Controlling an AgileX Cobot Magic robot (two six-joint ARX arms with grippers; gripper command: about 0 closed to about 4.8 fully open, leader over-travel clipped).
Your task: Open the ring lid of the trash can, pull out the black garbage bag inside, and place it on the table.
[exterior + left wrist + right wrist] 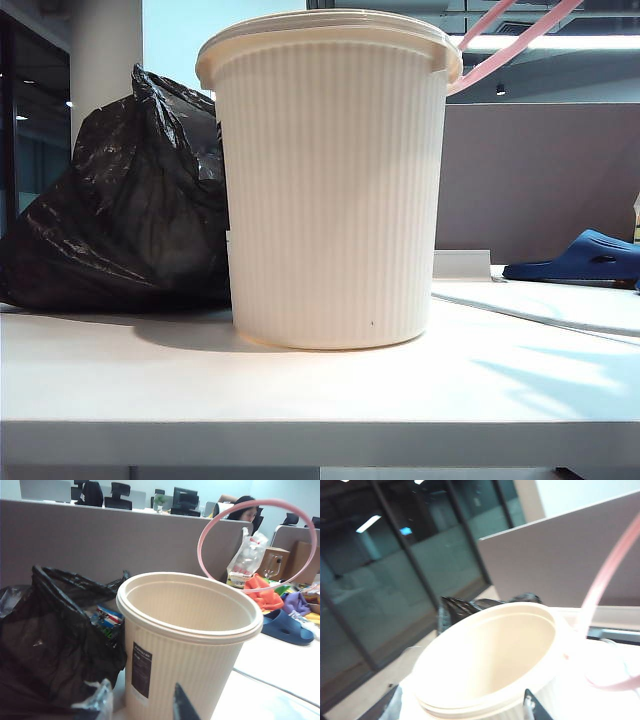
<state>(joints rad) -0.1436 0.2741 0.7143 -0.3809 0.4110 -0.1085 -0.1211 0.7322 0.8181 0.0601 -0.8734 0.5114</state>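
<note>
Trash can (335, 190) stood upright on the table (320, 390), its inside bare. The ring lid (260, 542) was swung up on its hinge. The black garbage bag (125, 200) lay on the table, touching the can's side. The left gripper (182, 707) showed only one dark tip, but it was partly open. The right gripper (460, 707) stood wide, holding nothing, just above the rim.

black garbage bag (120, 200) partly hidden behind trash can (330, 190), ring lid (510, 40) cropped

Ribbed cream trash can (335, 190), glossy black garbage bag (125, 210), pink ring lid (260, 545)
</note>
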